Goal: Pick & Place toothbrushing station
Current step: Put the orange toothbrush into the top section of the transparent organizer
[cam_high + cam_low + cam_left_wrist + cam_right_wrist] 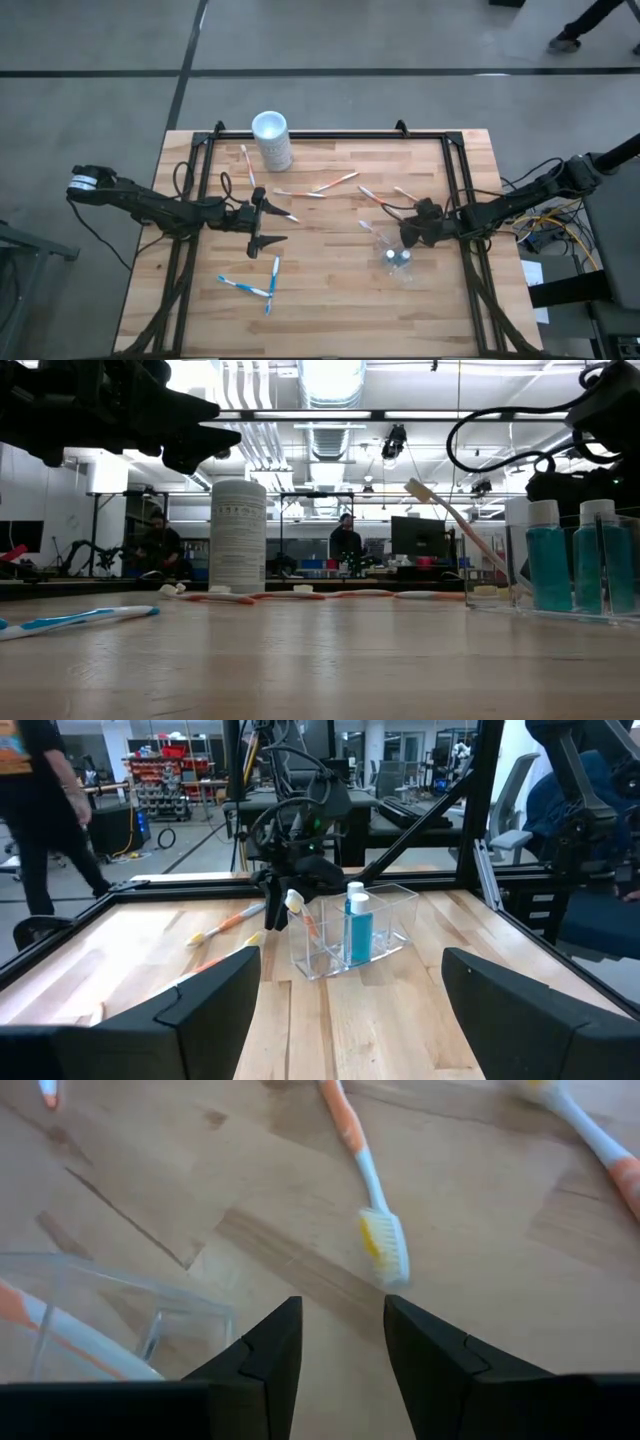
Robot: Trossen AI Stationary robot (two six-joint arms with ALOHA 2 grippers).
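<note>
The toothbrushing station is a clear plastic holder [380, 910] standing on the table's right half [400, 268]. It holds two teal bottles [548, 560] and an orange-and-white toothbrush [452, 520] that leans on its rim, head up. My right gripper [342, 1315] hovers just beyond the holder's far side [408, 232], slanting down, open, with nothing between its fingers. My left gripper [280, 226] hangs level over the table's left half, open and empty. Loose orange-and-white toothbrushes [335, 183] lie flat across the far half, and two blue-and-white ones [250, 287] near the front left.
A tall opaque white cup [272, 140] stands at the far edge, left of middle. One loose orange toothbrush [372, 1185] lies on the wood just ahead of my right fingers. Black frame rails [455, 180] run along the table's sides. People stand in the room beyond.
</note>
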